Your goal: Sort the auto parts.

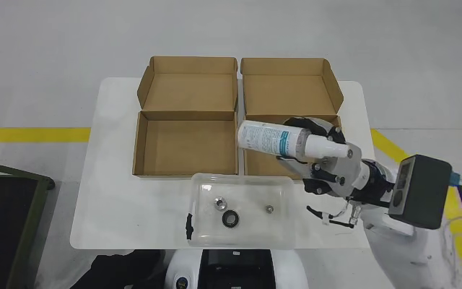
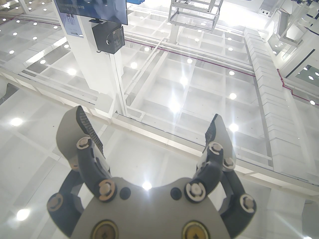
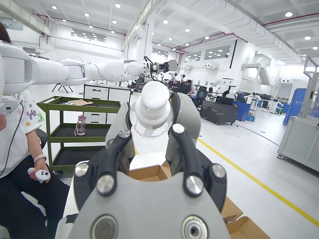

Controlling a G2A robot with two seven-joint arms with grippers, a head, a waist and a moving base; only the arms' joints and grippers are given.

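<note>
Three small parts waiting in the clear tray (image 1: 281,227) at the near edge of the white table (image 1: 115,180): a metal bushing (image 1: 219,203), a black ring (image 1: 231,218) and a smaller metal piece (image 1: 268,209), none touching another. Judged early in the sort, with one item in hand, not yet set down, and those three left to move. Just beyond the tray, held off the table and over the right cardboard box (image 1: 289,94) as seen from above, a white spray bottle (image 1: 271,138) with a blue label, pinched at the neck between the fingers of the right gripper (image 1: 307,144). Roughly level, long axis running side to side across the table: base toward the left cardboard box (image 1: 184,148), white cap toward the robot's right and straight at the right wrist camera. Farther back, both boxes with lids thrown open toward the far edge; bare cardboard on the left box's floor, much of the right box's floor hidden behind bottle and gripper, so cannot tell what, if anything, lies there. Farthest off, well apart from the table's things, the left gripper (image 2: 147,123) pointed up at the ceiling, jaws spread wide, nothing between them.
</note>
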